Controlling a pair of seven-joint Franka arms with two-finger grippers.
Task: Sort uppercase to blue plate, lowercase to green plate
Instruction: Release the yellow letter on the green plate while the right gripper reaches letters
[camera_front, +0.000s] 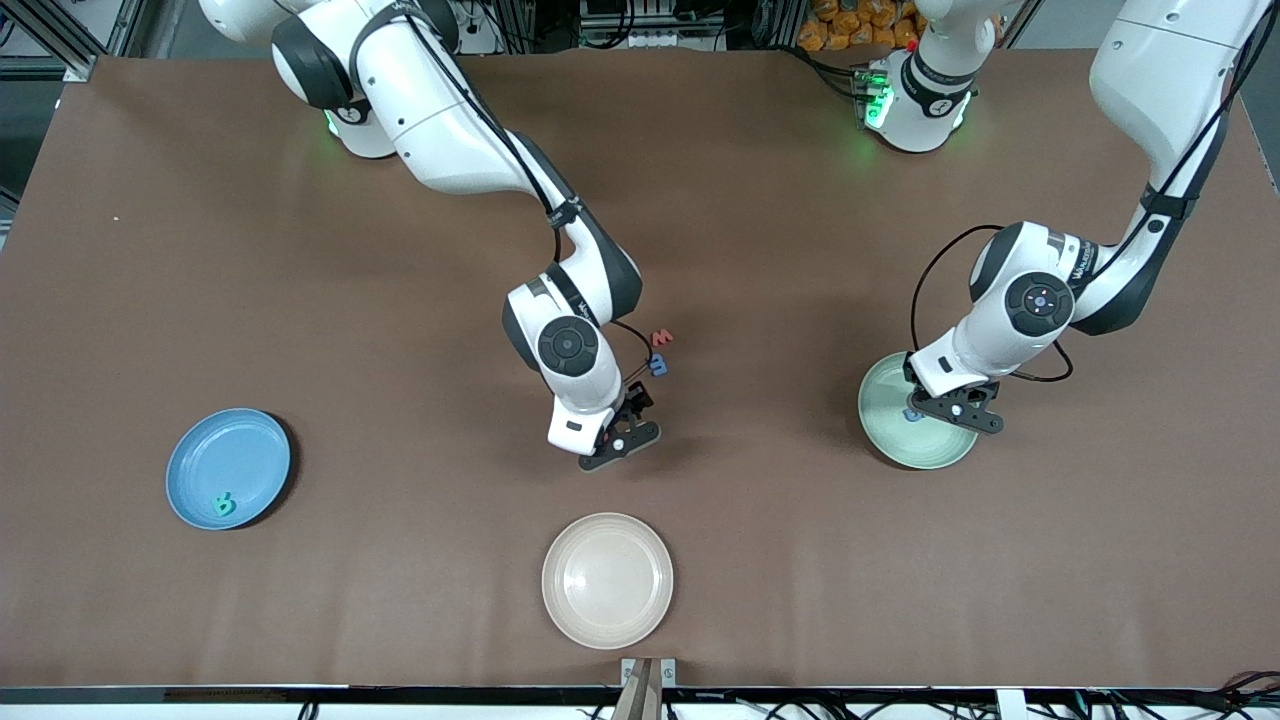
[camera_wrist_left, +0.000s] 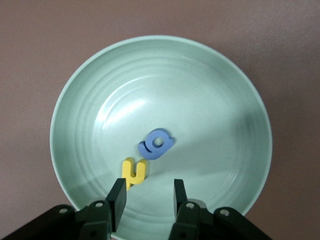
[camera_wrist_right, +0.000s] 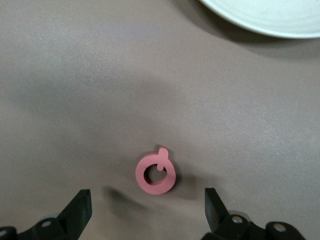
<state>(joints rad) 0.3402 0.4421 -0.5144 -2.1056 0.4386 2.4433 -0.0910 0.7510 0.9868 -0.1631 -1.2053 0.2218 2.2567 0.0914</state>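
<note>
Two lowercase letters, blue g (camera_wrist_left: 156, 144) and yellow hooked letter (camera_wrist_left: 134, 172), in green plate (camera_wrist_left: 240, 100); left gripper (camera_wrist_left: 147, 200) above, jaws parted, empty. Right gripper (camera_wrist_right: 147, 212) wide over red Q (camera_wrist_right: 155, 174), at 12 o'clock from cream plate (camera_front: 607, 579), apparently for pickup.

The desk (camera_front: 300, 300) is wearing a matt brown covering, paper-like as far as the view allows, smooth and faintly grained. The green plate (camera_wrist_left: 165, 70) is showing a glossy, ridged surface, catching soft highlights. The 2 letters lying in it, a blue g (camera_wrist_left: 156, 143) and a yellow hooked letter (camera_wrist_left: 133, 172), are looking like matt foam, as is the red Q (camera_wrist_right: 156, 173). The left pincer (camera_wrist_left: 148, 199) is showing matt black plastic fingers. The cream plate (camera_front: 607, 578) is gleaming slightly.
</note>
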